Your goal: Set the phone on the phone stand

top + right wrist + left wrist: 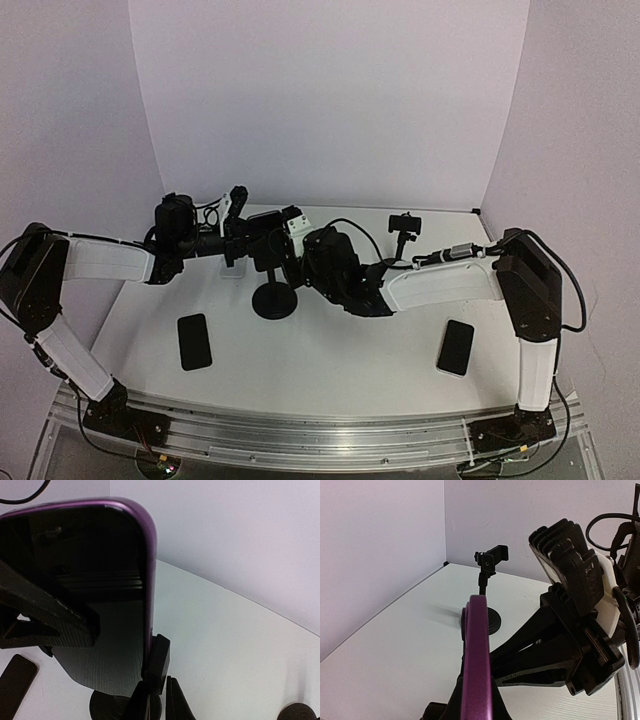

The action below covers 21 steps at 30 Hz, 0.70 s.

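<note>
Where the two arms meet over the middle of the table (340, 350), the phone (100, 580) stands upright with its glossy purple rim and dark glass face showing. In the left wrist view it appears edge-on as a slim purple band. It sits at the head of the phone stand (273, 300), above that stand's round black base. A black clamp block (157, 660) of the stand presses against one long edge, but the other edge is hidden, so I cannot tell whether the phone is fully seated.

The left gripper (248, 238) pinches the phone, its dark fingers (50, 615) lying across the glass. The right gripper (164, 690) points nearly level at the clamp block. Only a thin slit shows between its fingertips, and I cannot tell whether they nip the block or merely sit next to it.

The stand holds this one phone. A second stand (487, 575), black with a round foot, stands near the back right of the table with its cradle bare.

That makes three phones. Besides the purple one, there is a dark phone (194, 341) lying flat at the near left and another dark phone (456, 347) flat at the near right. Both are well apart from the stands. There are two black stands and two arms.
</note>
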{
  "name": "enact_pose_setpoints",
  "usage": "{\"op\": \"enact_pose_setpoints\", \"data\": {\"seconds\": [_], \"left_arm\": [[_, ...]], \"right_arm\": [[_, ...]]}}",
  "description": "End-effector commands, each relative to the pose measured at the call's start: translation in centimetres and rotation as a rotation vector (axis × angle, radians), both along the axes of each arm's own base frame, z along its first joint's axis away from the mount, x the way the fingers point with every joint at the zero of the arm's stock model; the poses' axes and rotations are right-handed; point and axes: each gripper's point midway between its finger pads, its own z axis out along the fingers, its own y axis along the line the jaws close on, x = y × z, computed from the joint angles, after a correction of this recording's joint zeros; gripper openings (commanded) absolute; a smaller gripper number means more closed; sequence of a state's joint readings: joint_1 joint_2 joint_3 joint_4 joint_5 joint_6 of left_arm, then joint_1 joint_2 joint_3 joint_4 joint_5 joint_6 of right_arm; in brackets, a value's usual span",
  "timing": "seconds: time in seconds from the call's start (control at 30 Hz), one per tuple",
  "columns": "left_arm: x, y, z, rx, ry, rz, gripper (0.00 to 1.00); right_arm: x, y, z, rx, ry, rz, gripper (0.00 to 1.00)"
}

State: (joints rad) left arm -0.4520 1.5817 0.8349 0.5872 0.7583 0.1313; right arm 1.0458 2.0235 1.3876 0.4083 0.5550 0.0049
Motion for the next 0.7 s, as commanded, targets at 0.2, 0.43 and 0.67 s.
{"op": "enact_pose_setpoints", "data": {"seconds": [0.2,0.43,0.67], "left_arm": [[0.4,2.9,-9.4,0.187,0.194,0.081,0.00],[0.6,2.9,-9.1,0.192,0.149,0.085,0.03],[1.0,2.5,-7.9,0.193,0.108,0.062,0.16]], "right_arm": [[0.6,-0.8,2.8,0.066,-0.038,-0.045,0.26],[0.3,-1.5,2.8,0.060,-0.036,-0.049,0.35],[0.2,-1.8,2.9,0.062,-0.035,-0.056,0.41]]}}
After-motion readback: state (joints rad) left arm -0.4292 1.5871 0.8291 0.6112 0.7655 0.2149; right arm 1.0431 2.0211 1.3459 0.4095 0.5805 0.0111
